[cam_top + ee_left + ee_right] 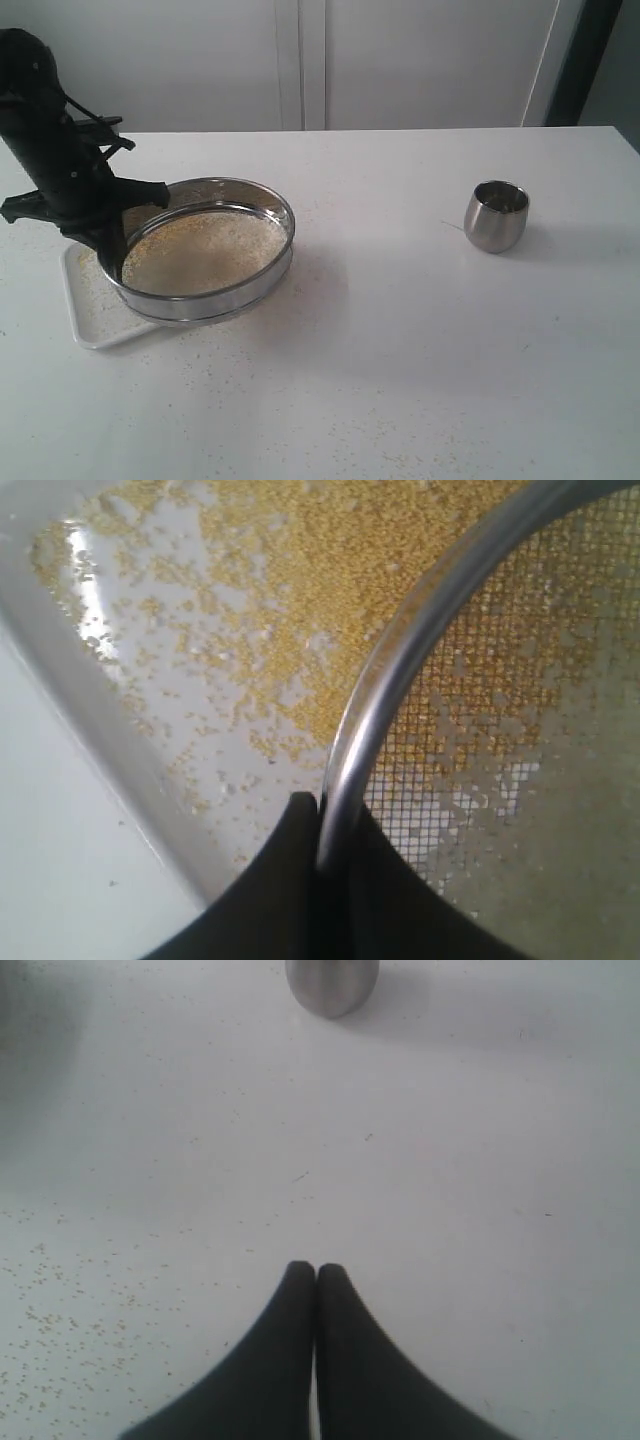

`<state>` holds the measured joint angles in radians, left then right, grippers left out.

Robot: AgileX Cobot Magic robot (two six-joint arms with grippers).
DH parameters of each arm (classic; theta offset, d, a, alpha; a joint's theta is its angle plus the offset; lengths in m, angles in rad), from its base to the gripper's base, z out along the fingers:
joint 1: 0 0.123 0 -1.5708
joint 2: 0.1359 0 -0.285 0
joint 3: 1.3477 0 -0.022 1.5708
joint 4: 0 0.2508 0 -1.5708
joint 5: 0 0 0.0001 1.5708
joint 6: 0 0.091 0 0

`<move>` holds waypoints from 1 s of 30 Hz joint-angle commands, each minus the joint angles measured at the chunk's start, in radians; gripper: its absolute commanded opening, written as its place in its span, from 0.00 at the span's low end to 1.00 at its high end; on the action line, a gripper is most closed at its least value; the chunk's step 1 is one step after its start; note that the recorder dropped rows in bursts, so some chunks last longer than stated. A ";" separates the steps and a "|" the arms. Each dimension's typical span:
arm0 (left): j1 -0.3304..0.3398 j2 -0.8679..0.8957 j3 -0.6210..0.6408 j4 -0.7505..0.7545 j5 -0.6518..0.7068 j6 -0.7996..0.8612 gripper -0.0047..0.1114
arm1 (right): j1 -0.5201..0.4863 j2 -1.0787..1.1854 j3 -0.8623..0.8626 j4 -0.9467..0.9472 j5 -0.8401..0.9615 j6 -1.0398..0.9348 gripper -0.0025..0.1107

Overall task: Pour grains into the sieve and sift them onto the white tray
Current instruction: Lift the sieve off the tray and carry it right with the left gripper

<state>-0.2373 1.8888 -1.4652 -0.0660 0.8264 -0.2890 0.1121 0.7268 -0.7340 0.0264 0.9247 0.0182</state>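
The sieve (pixel 205 250), a wide steel ring with mesh bottom, hangs over the white tray (pixel 85 325) at the left, tilted, with pale grains (pixel 200 250) on its mesh. My left gripper (pixel 112 262) is shut on the sieve's left rim. In the left wrist view the rim (pixel 400 650) runs between the two black fingers of that gripper (pixel 322 805), and golden grains (pixel 290 590) lie spread on the tray (pixel 70 670) below. My right gripper (pixel 316 1268) is shut and empty above the bare table; it is out of the exterior view.
A small rounded steel cup (pixel 496 216) stands upright on the table at the right, also seen as the cup (pixel 332 982) in the right wrist view. Loose grains (pixel 60 1340) are scattered over the white tabletop near the tray and toward the front.
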 commanded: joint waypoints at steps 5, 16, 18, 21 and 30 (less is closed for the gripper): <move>-0.097 -0.028 -0.002 -0.038 -0.029 0.001 0.04 | -0.003 -0.006 0.007 0.003 -0.007 0.004 0.02; -0.259 -0.028 -0.002 -0.038 -0.116 -0.002 0.04 | -0.003 -0.006 0.007 0.003 -0.007 0.004 0.02; -0.289 -0.018 -0.002 -0.038 -0.138 -0.012 0.04 | -0.003 -0.006 0.007 0.003 -0.007 0.004 0.02; -0.315 0.002 -0.004 -0.038 -0.157 -0.032 0.04 | -0.003 -0.006 0.007 0.003 -0.007 0.004 0.02; -0.386 0.075 -0.076 -0.045 -0.174 -0.055 0.04 | -0.003 -0.006 0.007 0.003 -0.007 0.004 0.02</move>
<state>-0.5979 1.9523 -1.4986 -0.0715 0.6605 -0.3243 0.1121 0.7268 -0.7340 0.0264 0.9247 0.0182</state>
